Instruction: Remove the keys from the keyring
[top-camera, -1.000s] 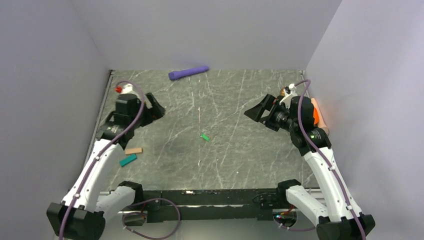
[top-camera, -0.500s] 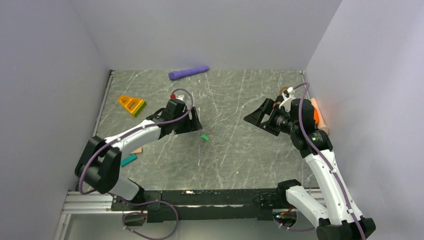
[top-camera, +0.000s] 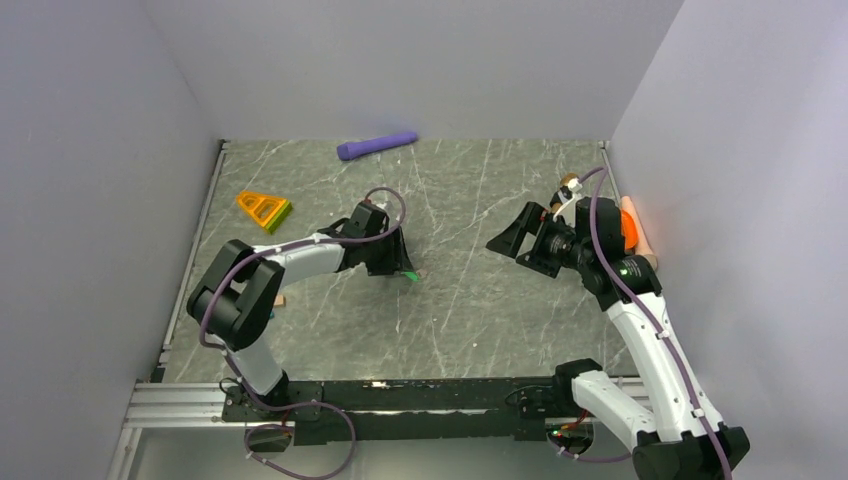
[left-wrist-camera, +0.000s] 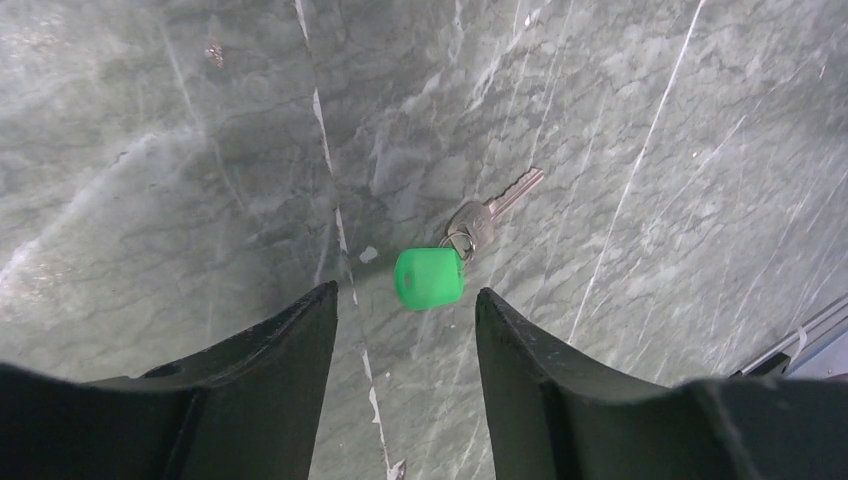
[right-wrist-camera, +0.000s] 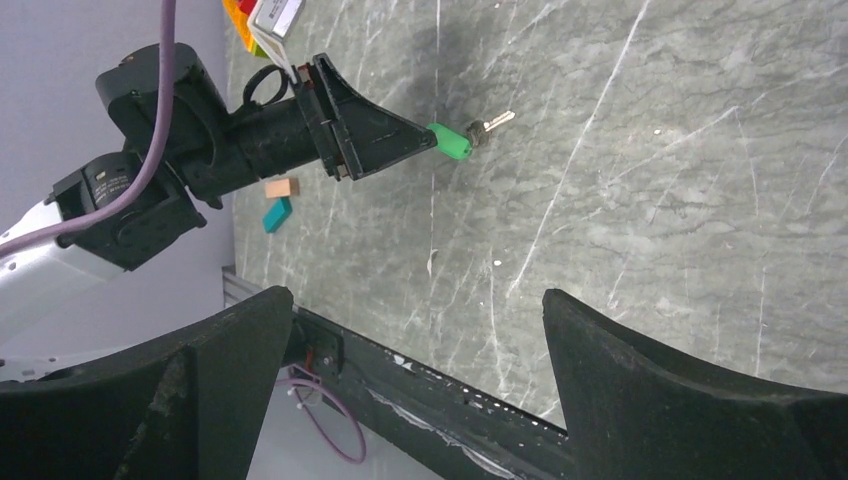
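The keys (left-wrist-camera: 428, 278) are a tiny bright-green piece joined by a small ring to a silver key (left-wrist-camera: 490, 215), lying flat on the marble table's middle (top-camera: 409, 274). My left gripper (left-wrist-camera: 405, 292) is open, low over the table, and the green piece lies just beyond its fingertips, in line with the gap. In the top view the left gripper (top-camera: 400, 266) partly covers the piece. My right gripper (top-camera: 503, 240) is open and empty, held above the table's right side and facing the keys (right-wrist-camera: 452, 142). Its jaws (right-wrist-camera: 415, 296) stand wide apart.
A purple cylinder (top-camera: 377, 146) lies at the back edge. An orange, yellow and green triangle (top-camera: 264, 210) lies at the back left. A tan block (right-wrist-camera: 277, 188) and a teal block (right-wrist-camera: 277, 213) lie at the left front. An orange object (top-camera: 632, 232) sits against the right wall.
My left arm has swung from the table's far left to the middle, and its open gripper is now at the green piece. The right gripper has barely moved.
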